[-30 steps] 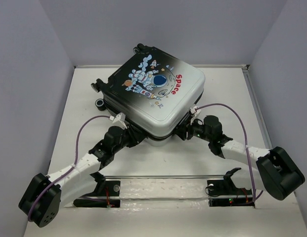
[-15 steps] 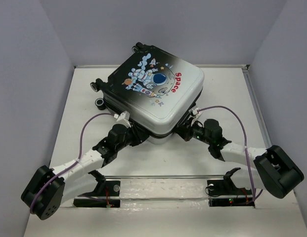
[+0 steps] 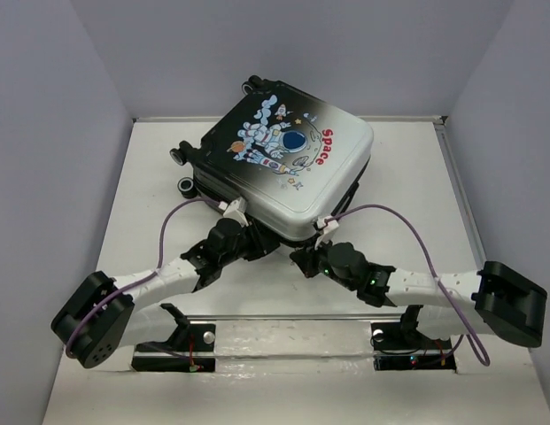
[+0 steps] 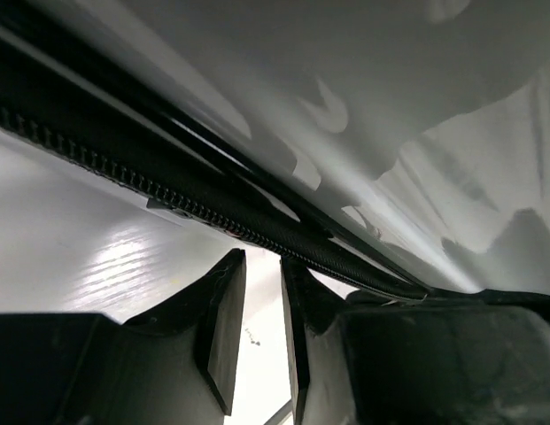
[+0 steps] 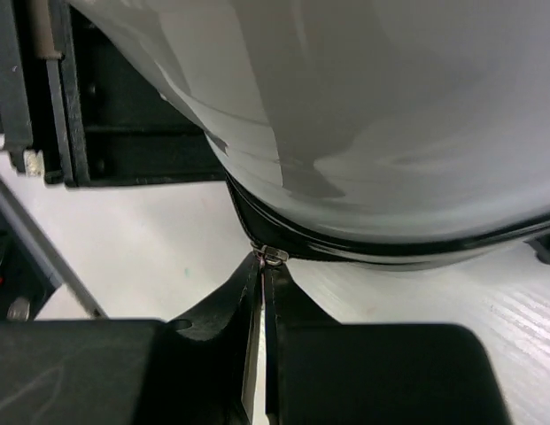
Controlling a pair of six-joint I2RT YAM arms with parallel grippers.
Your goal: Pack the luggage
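Luggage (image 3: 288,168) lies lid-up on the tabletop (image 3: 407,177), in the upper middle of the top view. Our left fingers (image 4: 223,310) stand slightly parted just under its zipper seam (image 4: 124,173), holding nothing. Our right fingers (image 5: 230,301) are clenched on the zipper pull (image 5: 273,255) at its lower corner.

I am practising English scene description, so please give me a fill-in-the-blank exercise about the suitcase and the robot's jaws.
1. The white-to-black hard-shell wheeled suitcase lies on the table with its lid ___.
2. The red word printed on its shell reads ___.
3. The robot's ___ jaws pinch the small metal zipper pull.

Missing words: closed; Space; right.
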